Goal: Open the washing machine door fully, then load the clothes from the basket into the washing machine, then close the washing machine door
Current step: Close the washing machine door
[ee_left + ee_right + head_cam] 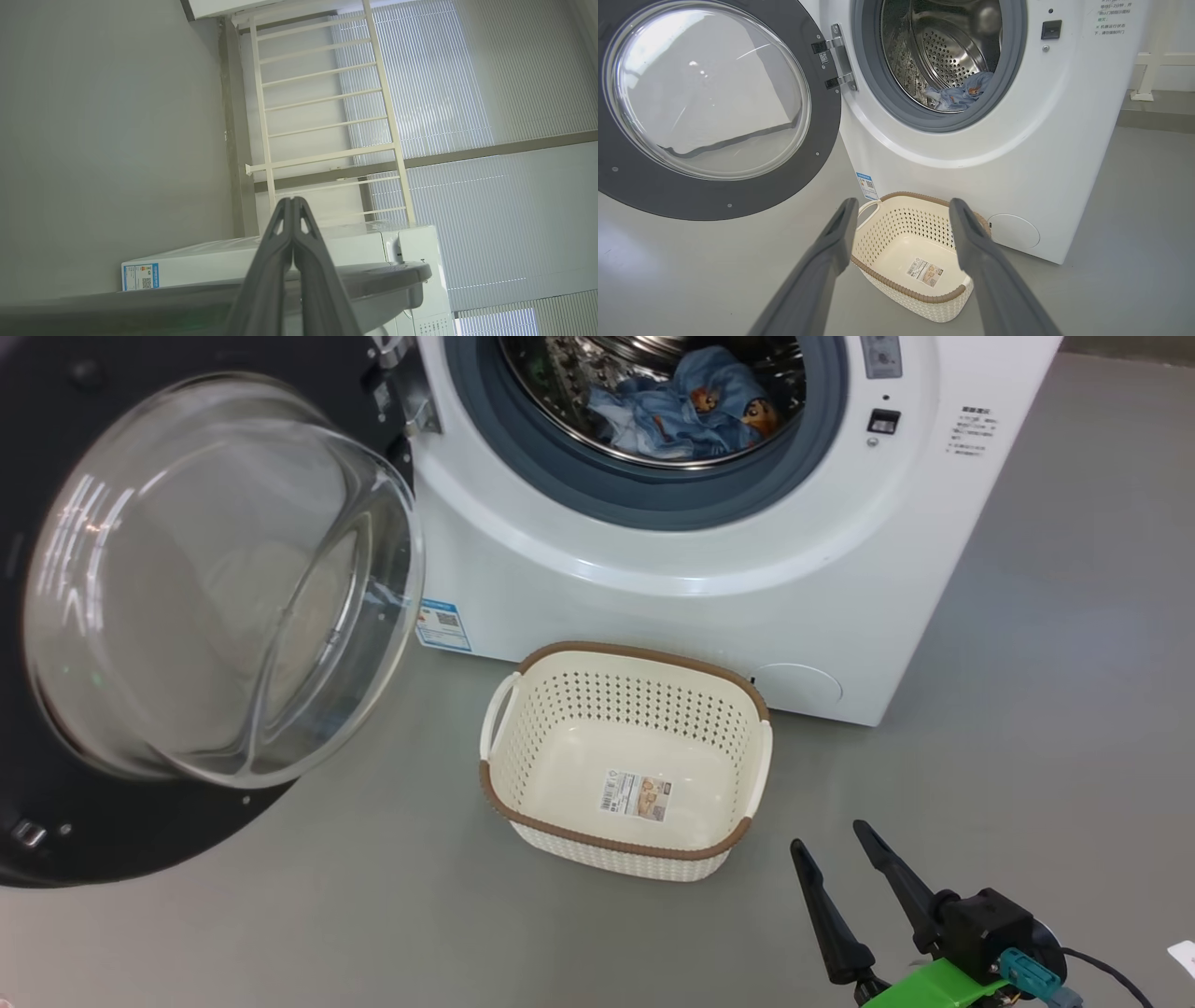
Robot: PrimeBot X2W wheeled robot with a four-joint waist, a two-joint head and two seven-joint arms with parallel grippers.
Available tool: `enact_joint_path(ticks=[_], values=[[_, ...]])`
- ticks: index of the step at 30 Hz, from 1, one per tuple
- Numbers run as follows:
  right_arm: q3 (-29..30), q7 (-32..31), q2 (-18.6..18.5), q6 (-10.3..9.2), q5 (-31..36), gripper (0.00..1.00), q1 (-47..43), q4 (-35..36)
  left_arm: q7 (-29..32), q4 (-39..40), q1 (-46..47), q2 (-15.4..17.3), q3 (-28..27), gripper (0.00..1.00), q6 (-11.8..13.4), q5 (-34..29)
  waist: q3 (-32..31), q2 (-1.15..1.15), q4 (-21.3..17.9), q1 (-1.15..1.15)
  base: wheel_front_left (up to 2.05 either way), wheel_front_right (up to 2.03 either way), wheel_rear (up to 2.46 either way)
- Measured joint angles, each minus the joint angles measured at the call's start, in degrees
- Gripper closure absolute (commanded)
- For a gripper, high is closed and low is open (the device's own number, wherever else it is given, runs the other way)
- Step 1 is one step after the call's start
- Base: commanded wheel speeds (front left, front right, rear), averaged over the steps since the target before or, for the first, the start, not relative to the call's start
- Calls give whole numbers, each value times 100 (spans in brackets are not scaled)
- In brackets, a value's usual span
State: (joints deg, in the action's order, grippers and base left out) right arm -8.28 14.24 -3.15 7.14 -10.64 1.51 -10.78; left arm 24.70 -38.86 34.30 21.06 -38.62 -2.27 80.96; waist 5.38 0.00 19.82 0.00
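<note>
The washing machine point(653, 579) point(1017, 154) point(355, 242) stands with its door point(140, 616) point(710, 107) swung wide to the left, glass bowl bulging outward. Light blue clothes point(686, 406) point(959, 93) with orange prints lie inside the steel drum. The cream basket point(625, 761) point(915, 256) sits on the floor in front of the washer with nothing in it but a paper label. My right gripper point(831, 835) point(903, 207) hangs open to the basket's lower right, holding nothing. My left gripper point(293, 200) is shut, its fingers pressed together, with the door's dark edge point(383, 273) just beyond it.
Grey floor point(1027, 756) spreads around the washer and basket. A white ladder-like rack point(322, 116) and window blinds point(467, 93) stand behind the machine. A white rail base point(1143, 88) sits at the far right.
</note>
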Motion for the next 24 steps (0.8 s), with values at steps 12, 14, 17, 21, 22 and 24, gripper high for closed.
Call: enact_joint_path(ticks=[12, 14, 17, 21, 22, 24], values=[[11, 0, -20, 0, 0, 0, 104, 1, 233, -54, -1, -14, 123, 100, 7, 0, 97, 0, -197, 0, 0, 0, 0], [10, 0, -20, 0, 0, 0, 104, 2, 324, -48, -2, -14, 141, 100, 7, 1, 106, 0, -212, 0, 0, 0, 0], [12, 0, -20, 0, -2, 0, 104, -1, 491, -15, -9, -12, 144, 100, 5, 87, 119, 0, -225, 0, 0, 0, 0], [25, -1, -19, 0, -2, 0, 105, -4, 903, 107, -76, -34, 153, 100, -1, 238, 121, 0, -221, -1, 0, 0, 0], [33, -1, -19, 0, -5, 0, 105, -8, 1131, 196, -159, -55, 180, 100, -2, 356, 115, 0, -213, 0, 0, 0, 0], [35, -2, -18, 0, -9, 0, 105, -10, 1377, 309, -259, -103, 199, 100, -2, 447, 108, 0, -202, 0, 0, 0, 0]])
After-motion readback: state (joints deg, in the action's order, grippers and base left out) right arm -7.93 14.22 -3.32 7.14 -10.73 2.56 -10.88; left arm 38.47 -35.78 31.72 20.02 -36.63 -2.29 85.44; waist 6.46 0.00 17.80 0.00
